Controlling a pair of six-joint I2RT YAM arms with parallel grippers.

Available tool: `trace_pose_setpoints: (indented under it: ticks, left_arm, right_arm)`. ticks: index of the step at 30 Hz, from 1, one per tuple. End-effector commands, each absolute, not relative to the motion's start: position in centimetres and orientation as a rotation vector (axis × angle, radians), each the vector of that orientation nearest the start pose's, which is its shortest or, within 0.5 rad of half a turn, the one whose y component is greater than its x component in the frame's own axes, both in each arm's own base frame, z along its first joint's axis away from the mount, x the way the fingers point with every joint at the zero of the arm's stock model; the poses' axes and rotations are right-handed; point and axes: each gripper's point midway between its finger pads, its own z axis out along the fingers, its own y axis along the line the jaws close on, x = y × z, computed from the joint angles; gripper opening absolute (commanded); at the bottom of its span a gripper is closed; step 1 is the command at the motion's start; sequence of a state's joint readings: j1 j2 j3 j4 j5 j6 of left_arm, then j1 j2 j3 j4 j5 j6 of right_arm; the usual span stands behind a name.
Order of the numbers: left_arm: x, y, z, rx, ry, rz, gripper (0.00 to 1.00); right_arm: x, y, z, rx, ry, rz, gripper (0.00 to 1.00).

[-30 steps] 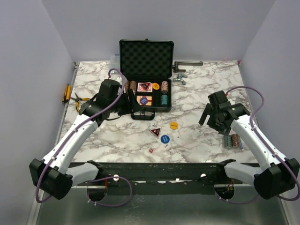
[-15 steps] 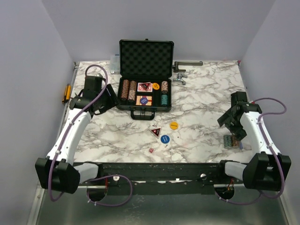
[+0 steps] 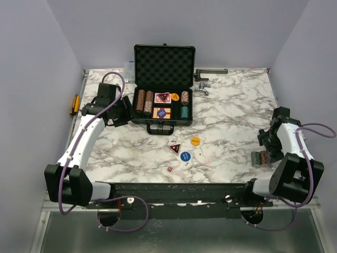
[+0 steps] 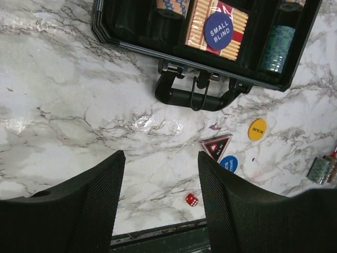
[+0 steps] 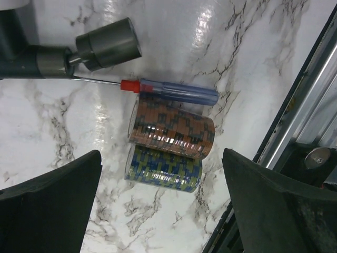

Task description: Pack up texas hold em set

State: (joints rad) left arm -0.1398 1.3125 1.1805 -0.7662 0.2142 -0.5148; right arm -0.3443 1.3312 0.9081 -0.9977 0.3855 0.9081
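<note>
The right gripper (image 5: 163,208) hung wide open over the brown chip stack (image 5: 172,129) and the teal chip stack (image 5: 163,169), which lay side by side near the table's right edge, well apart from the open briefcase (image 3: 160,122). It would probably do best to clamp one roll across its flat ends, clear of the blue-handled screwdriver (image 5: 176,90) just beside. The left gripper (image 4: 160,203), also open, held nothing.
</note>
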Motion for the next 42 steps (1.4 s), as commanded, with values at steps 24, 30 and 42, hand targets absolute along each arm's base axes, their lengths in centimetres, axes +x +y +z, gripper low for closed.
trace_pose_setpoints:
  ticks: [24,30,42]
  left_arm:
    - [25.5,-12.6,15.3,-0.157,2.554,-0.621,0.58]
    - [25.3,-12.9,15.0,-0.137,2.556,-0.623,0.58]
    - [24.6,-12.8,14.6,-0.111,2.558,-0.617,0.57]
  right_arm:
    - [17.4,-10.9,4.6,2.059,1.983,-0.491,1.00]
    - [17.8,-10.3,3.1,2.015,2.053,-0.423,1.00]
    - [18.7,-11.0,3.2,1.928,2.043,-0.406,0.75]
